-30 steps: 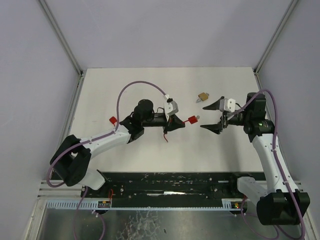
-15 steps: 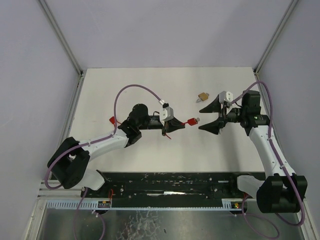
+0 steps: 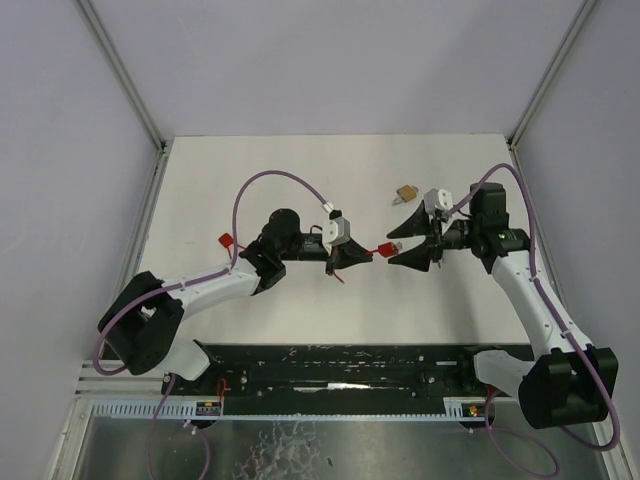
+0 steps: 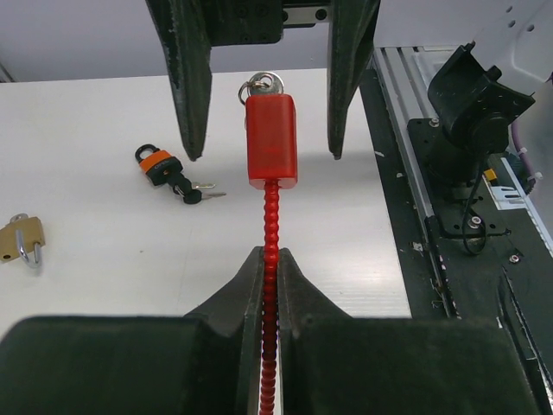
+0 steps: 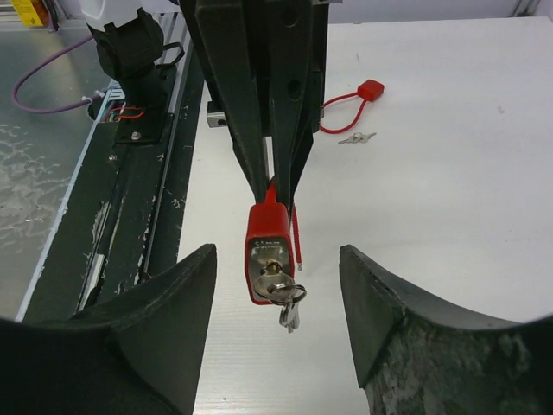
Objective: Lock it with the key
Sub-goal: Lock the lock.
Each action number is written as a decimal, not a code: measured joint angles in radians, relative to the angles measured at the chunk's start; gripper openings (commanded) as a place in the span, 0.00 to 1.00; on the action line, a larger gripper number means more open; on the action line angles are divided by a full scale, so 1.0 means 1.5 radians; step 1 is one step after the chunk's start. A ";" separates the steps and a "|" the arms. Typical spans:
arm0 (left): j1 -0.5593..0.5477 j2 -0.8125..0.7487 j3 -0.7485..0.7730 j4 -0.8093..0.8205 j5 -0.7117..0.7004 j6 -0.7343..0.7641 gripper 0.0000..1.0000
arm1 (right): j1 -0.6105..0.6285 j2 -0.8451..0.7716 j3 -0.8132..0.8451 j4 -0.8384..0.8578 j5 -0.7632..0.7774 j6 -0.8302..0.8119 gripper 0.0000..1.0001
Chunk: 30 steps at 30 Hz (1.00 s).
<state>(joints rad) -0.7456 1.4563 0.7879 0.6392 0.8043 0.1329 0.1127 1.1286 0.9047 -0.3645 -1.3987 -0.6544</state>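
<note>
A red lock hangs in the air on a red beaded cable. My left gripper is shut on that cable just behind the lock body. The key sits in the keyhole at the lock's free end, with a ring and a second key dangling from it. My right gripper is open, one finger on each side of the lock's key end and neither touching it. From above, the lock sits between the tip of the left gripper and the spread fingers of the right gripper.
A small brass padlock lies on the table behind the grippers. An orange and black padlock with a key lies near it. Another red cable lock and loose keys lie by the left arm. The black rail runs along the near edge.
My right gripper has moved left until its fingers straddle the lock's key end, and the jaws have narrowed a little. The left gripper still holds the cable and has shifted slightly.
</note>
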 measured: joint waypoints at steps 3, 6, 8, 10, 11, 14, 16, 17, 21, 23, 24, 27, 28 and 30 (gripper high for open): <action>0.000 0.003 0.002 -0.002 -0.001 0.000 0.01 | 0.006 0.000 0.000 -0.003 0.002 0.000 0.57; 0.000 0.003 0.002 -0.002 -0.001 0.000 0.01 | 0.008 0.001 0.000 -0.006 0.006 0.001 0.54; 0.000 0.003 0.002 -0.002 -0.002 0.000 0.01 | 0.008 0.003 0.001 -0.008 0.012 0.001 0.50; 0.000 0.003 0.002 -0.003 -0.003 0.000 0.01 | 0.008 0.004 0.001 -0.008 0.014 0.001 0.48; 0.000 0.003 0.002 -0.003 -0.003 0.000 0.01 | 0.008 0.004 0.001 -0.008 0.014 0.001 0.47; 0.000 0.003 0.002 -0.003 -0.005 0.000 0.01 | 0.008 0.005 0.001 -0.008 0.017 0.001 0.37; 0.000 0.003 0.002 -0.003 -0.006 0.000 0.01 | 0.008 0.005 0.001 -0.008 0.017 0.001 0.22; 0.000 0.003 0.002 -0.003 -0.008 0.000 0.00 | 0.008 0.005 0.001 -0.010 0.016 -0.001 0.16; 0.000 0.003 0.002 -0.003 -0.015 0.000 0.03 | 0.009 0.008 0.009 -0.028 0.015 -0.003 0.08; 0.000 0.003 0.004 -0.003 -0.016 -0.001 0.12 | 0.009 0.010 0.016 -0.039 0.017 -0.007 0.06; 0.000 0.003 0.007 -0.004 -0.018 -0.002 0.20 | 0.009 0.011 0.020 -0.046 0.018 -0.008 0.05; 0.000 0.003 0.010 -0.002 -0.027 -0.006 0.44 | 0.009 0.016 0.043 -0.073 0.031 -0.013 0.04; 0.000 0.003 0.010 -0.001 -0.032 -0.008 0.49 | 0.009 0.018 0.050 -0.080 0.036 -0.014 0.03; 0.000 0.002 0.010 -0.001 -0.045 -0.013 0.56 | 0.009 0.025 0.068 -0.098 0.047 -0.021 0.02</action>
<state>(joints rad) -0.7460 1.4597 0.8036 0.6373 0.7372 0.1135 0.1261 1.1656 1.0061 -0.5110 -1.3285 -0.6861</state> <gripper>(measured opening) 0.463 0.263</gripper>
